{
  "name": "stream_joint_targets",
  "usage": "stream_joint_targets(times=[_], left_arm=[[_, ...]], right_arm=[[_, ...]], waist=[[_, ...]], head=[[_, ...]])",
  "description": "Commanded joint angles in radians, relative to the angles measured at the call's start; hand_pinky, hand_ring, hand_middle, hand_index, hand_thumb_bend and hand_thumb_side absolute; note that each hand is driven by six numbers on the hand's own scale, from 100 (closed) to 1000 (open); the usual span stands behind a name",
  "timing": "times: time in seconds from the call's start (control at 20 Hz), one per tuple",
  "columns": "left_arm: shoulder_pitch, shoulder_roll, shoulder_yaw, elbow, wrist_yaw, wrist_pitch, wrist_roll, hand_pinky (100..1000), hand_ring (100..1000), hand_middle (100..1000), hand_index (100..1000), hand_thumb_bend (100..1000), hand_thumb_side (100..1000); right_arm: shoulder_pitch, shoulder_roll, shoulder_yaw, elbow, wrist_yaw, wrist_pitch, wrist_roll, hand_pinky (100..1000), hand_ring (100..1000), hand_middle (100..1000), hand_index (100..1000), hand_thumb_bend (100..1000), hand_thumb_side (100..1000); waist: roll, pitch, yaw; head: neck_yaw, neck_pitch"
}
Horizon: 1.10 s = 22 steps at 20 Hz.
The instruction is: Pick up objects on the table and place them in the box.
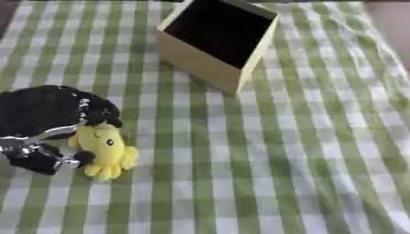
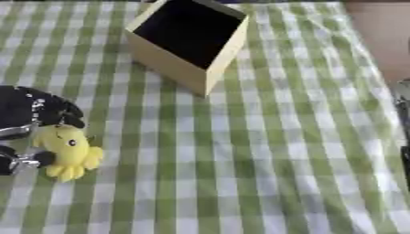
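Yellow toy: soft plush at the near left, on the green checked cloth.
Left hand: fingers curled round the toy from its left.
Box: open, far centre, well apart from the toy.
Right hand: only a dark sliver at the right edge; fingers impossible to read.
Tip: lift clear before swinging right, then release above the opening.

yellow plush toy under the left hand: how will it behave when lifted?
The yellow plush toy looks soft, so probably squashes under the left hand. Its little legs will likely dangle. Probably light; lying flat on the checked cloth, unlikely to roll.
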Motion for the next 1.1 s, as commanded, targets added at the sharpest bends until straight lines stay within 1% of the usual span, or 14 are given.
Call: stream_joint_targets(times=[0.05, 0.1, 0.3, 0.45, 0.55, 0.65, 0.8, 0.95, 1.1], left_arm=[[-0.011, 0.018, 0.002, -0.013, -0.006, 0.005, -0.022, 659, 782, 723, 785, 301, 100], [-0.011, 0.018, 0.001, -0.013, -0.007, 0.005, -0.028, 656, 778, 721, 783, 302, 100], [-0.008, 0.019, -0.005, -0.013, -0.014, 0.011, -0.053, 618, 742, 655, 745, 284, 100], [-0.005, 0.017, -0.005, -0.013, -0.009, 0.022, -0.054, 589, 708, 624, 703, 232, 100], [-0.004, 0.016, -0.001, -0.013, -0.001, 0.026, -0.04, 570, 684, 605, 667, 185, 100], [-0.005, 0.016, 0.004, -0.013, 0.005, 0.03, -0.025, 539, 651, 579, 640, 163, 100], [-0.008, 0.015, 0.009, -0.013, -0.001, 0.036, 0.004, 462, 582, 535, 591, 122, 100], [-0.005, 0.015, 0.009, -0.013, -0.022, 0.04, 0.039, 413, 546, 511, 559, 100, 100], [-0.006, 0.014, 0.011, -0.013, -0.032, 0.046, 0.06, 389, 530, 501, 547, 100, 100]], right_arm=[[-0.011, -0.011, -0.003, -0.02, -0.013, 0.002, -0.002, 780, 710, 644, 800, 100, 859], [-0.011, -0.011, -0.003, -0.02, -0.014, 0.002, -0.003, 780, 710, 644, 800, 100, 859], [-0.01, -0.008, -0.005, -0.02, -0.017, -0.001, -0.007, 780, 710, 644, 800, 100, 859], [-0.01, -0.007, -0.006, -0.02, -0.018, -0.001, -0.011, 780, 710, 643, 801, 100, 860], [-0.009, -0.007, -0.006, -0.02, -0.019, -0.001, -0.012, 780, 710, 643, 801, 100, 862], [-0.007, -0.007, -0.006, -0.02, -0.019, -0.001, -0.012, 780, 710, 642, 801, 100, 863], [-0.005, -0.004, -0.006, -0.02, -0.019, 0.0, -0.012, 780, 710, 642, 801, 100, 868], [-0.003, -0.005, -0.007, -0.02, -0.02, 0.001, -0.012, 780, 710, 642, 803, 100, 871], [-0.001, -0.004, -0.007, -0.02, -0.02, 0.001, -0.012, 780, 710, 642, 803, 100, 874]], waist=[[0.001, -0.018, -0.001], [0.001, -0.018, -0.001], [0.001, -0.018, -0.003], [0.001, -0.018, -0.004], [0.001, -0.018, -0.004], [0.001, -0.019, -0.003], [0.002, -0.019, -0.003], [0.001, -0.02, -0.003], [0.001, -0.021, -0.003]], head=[[0.004, -0.009], [0.005, -0.009], [0.008, -0.012], [0.007, -0.013], [0.006, -0.012], [0.005, -0.011], [0.004, -0.012], [0.003, -0.012], [0.003, -0.01]])
